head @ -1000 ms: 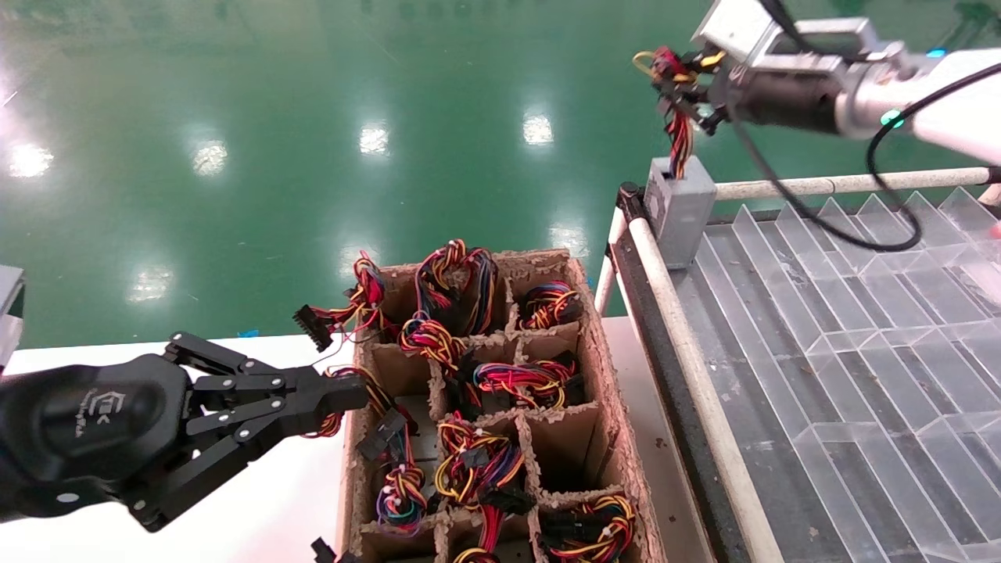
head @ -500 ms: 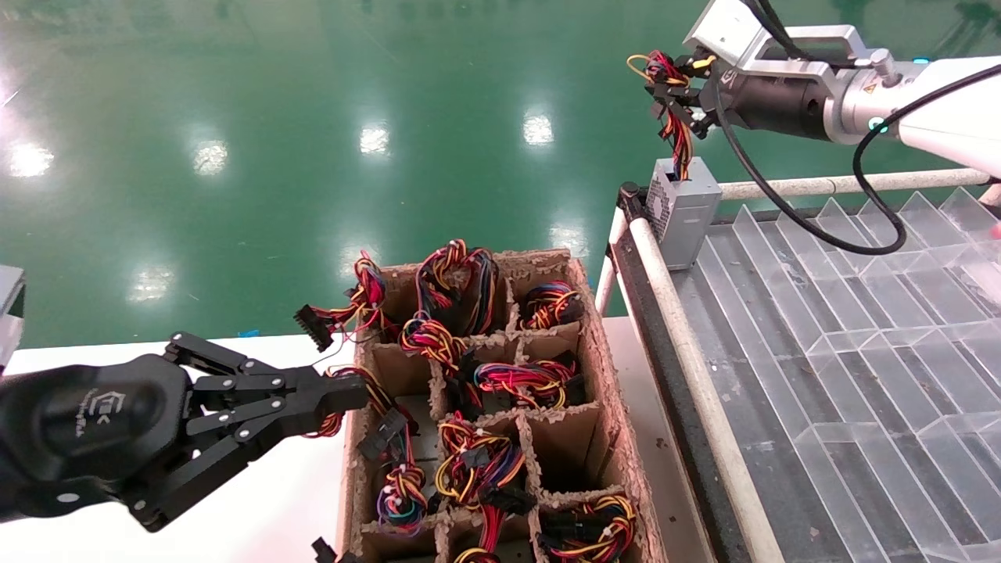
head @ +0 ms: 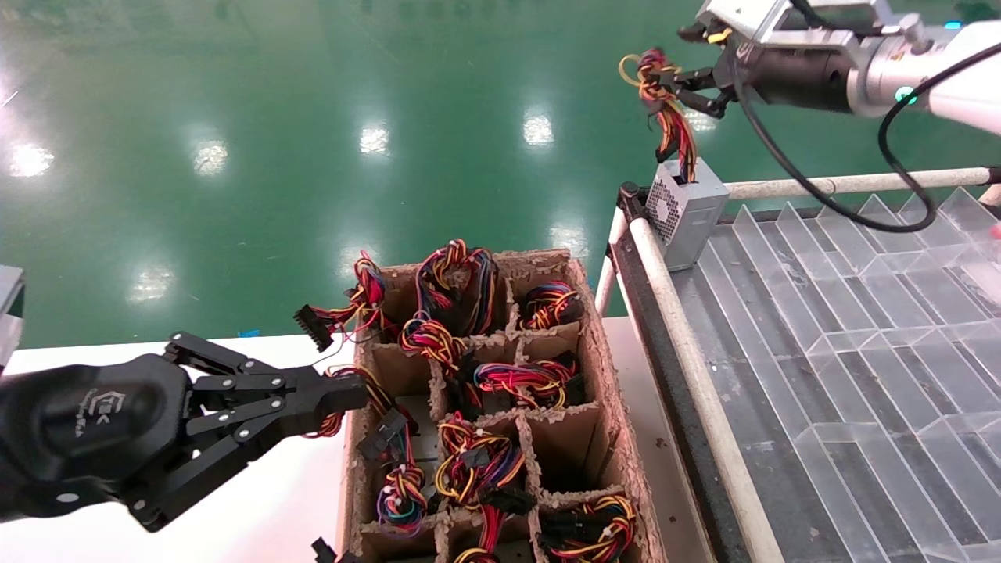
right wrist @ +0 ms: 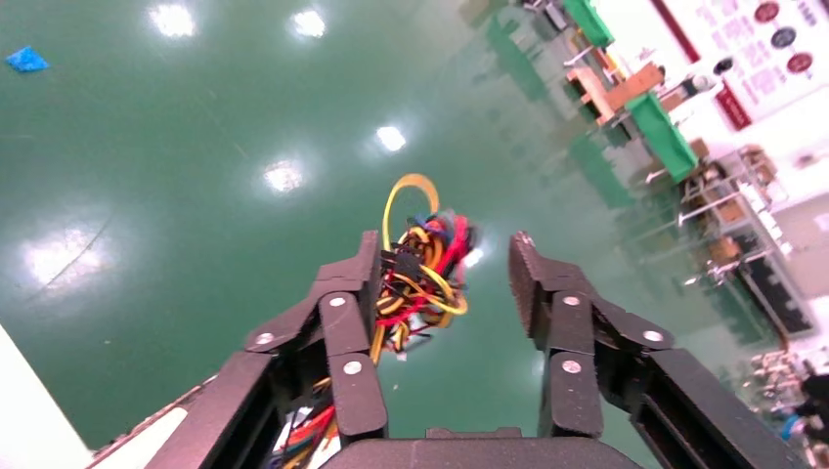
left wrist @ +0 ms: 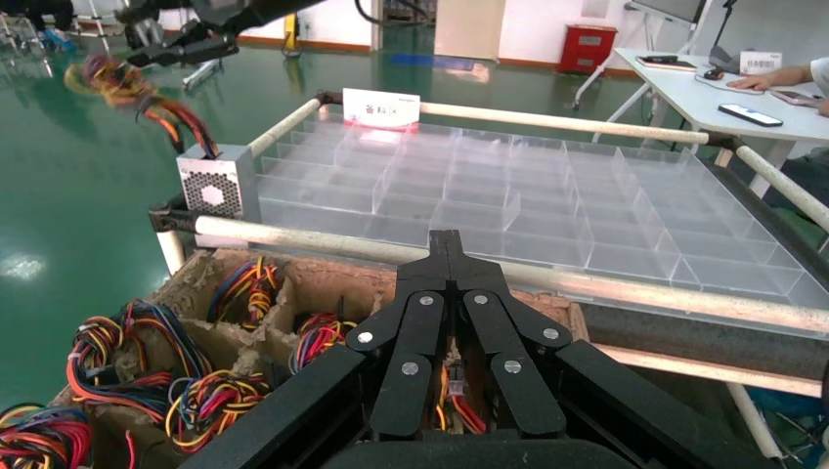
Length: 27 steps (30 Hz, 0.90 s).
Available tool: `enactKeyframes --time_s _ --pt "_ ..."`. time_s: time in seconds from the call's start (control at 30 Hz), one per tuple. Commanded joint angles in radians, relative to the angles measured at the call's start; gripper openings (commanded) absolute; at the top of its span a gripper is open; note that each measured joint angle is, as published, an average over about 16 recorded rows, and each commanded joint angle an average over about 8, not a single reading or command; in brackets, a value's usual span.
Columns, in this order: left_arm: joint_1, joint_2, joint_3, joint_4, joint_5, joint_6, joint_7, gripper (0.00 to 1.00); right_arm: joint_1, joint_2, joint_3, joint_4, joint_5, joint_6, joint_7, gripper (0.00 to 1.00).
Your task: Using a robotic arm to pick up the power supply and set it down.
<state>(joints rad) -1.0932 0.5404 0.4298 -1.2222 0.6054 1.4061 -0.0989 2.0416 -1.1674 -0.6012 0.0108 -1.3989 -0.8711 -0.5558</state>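
Our right gripper [head: 687, 78] hangs high at the far right, above the far left corner of the clear divider tray [head: 860, 313]. From its own wrist camera we see its fingers [right wrist: 352, 293] spread wide apart, released, with the knotted end of the wire bundle [right wrist: 420, 274] lying against one finger while the other stands clear of it. We cannot tell whether the wires only lean on that finger or are caught on it.

From the head camera, the wire bundle [head: 665, 109] of red, yellow, orange and black strands runs from just beside the fingertips down into the top of the power supply [head: 687, 211]. That small grey metal box stands in the tray's far left corner, close to the white rail [head: 680, 328] along the tray's left edge, somewhat tilted, its perforated vent face turned toward the cardboard box. The left wrist camera shows the same box [left wrist: 220, 186] at the tray corner with the wires rising from its top.

Our left gripper [head: 356, 392] is held still well above the table at the left, its fingers clenched together, tips at the near left edge of the partitioned cardboard box [head: 618, 438]. Several compartments of that box hold coiled wire bundles of further units, and a black connector [head: 313, 324] sticks out over its far left corner.
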Motion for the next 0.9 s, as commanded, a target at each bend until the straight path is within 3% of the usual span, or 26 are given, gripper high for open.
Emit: enactKeyframes --time_s 0.03,0.3,0.63,0.9 --pt "0.0 0.0 0.0 0.0 0.0 0.0 0.0 0.0 0.008 0.003 -0.004 0.003 -0.006 -0.005 -0.004 1.0" --pt "0.0 0.0 0.0 0.0 0.0 0.0 0.0 0.0 0.002 0.024 0.004 0.042 0.01 -0.043 -0.009 1.0" --pt "0.0 0.0 0.0 0.0 0.0 0.0 0.0 0.02 -0.156 0.11 0.055 0.241 0.116 -0.135 0.113 1.0" --pt "0.0 0.0 0.0 0.0 0.0 0.0 0.0 1.0 -0.291 0.185 0.1 0.414 0.208 -0.217 0.218 1.0"
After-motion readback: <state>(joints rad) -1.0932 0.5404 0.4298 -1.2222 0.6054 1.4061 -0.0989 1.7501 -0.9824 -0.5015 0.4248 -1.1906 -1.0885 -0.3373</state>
